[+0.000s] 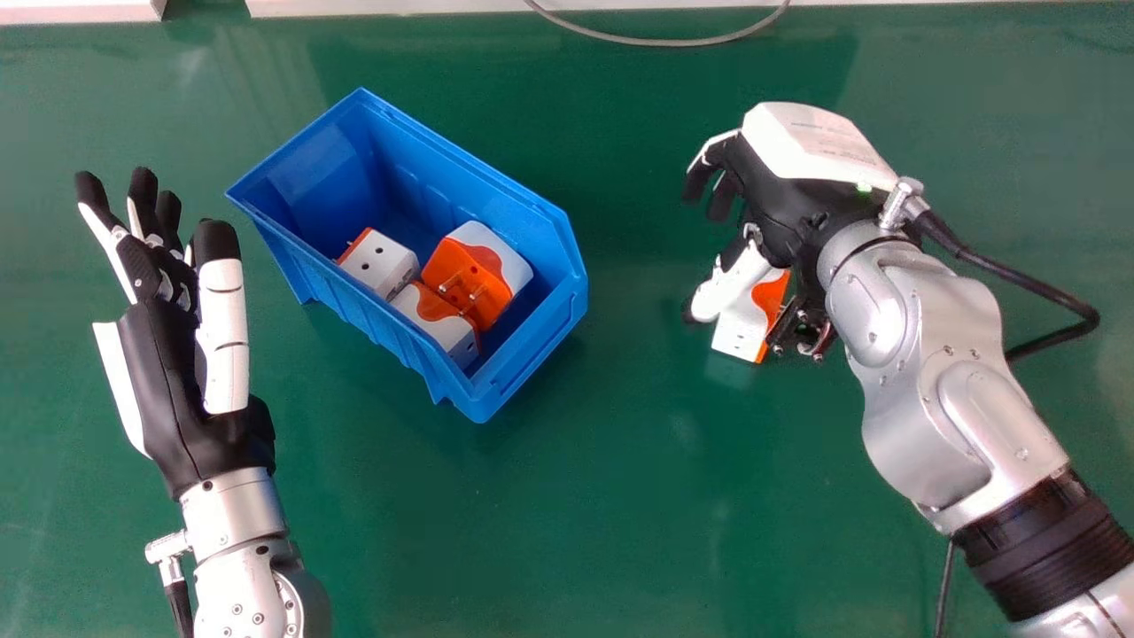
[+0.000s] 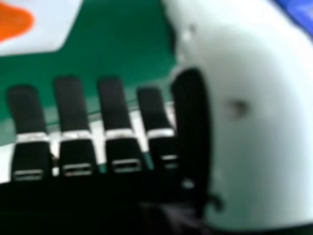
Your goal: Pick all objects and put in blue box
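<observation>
**White-and-orange adapter [image 1: 742, 330], half hidden by right hand [image 1: 784, 208]**

On green table [image 1: 549, 523], well apart from blue box [image 1: 310, 168], on its right side. Thumb [image 1: 733, 288] of the right hand overlaps the adapter in head view; contact can't be told. Fingers loosely extended, grasping nothing.

Right hand view blurred: pale thumb large, fingers uncurled, a white-and-orange piece beyond them, cut off by the frame.

Box holds three similar adapters [image 1: 485, 257], clustered at its near end; near wall hides their lower parts. Left hand [image 1: 168, 390] beside box, palm sideways, open. Grey cable [image 1: 638, 41] at far edge, ends cut off.
</observation>
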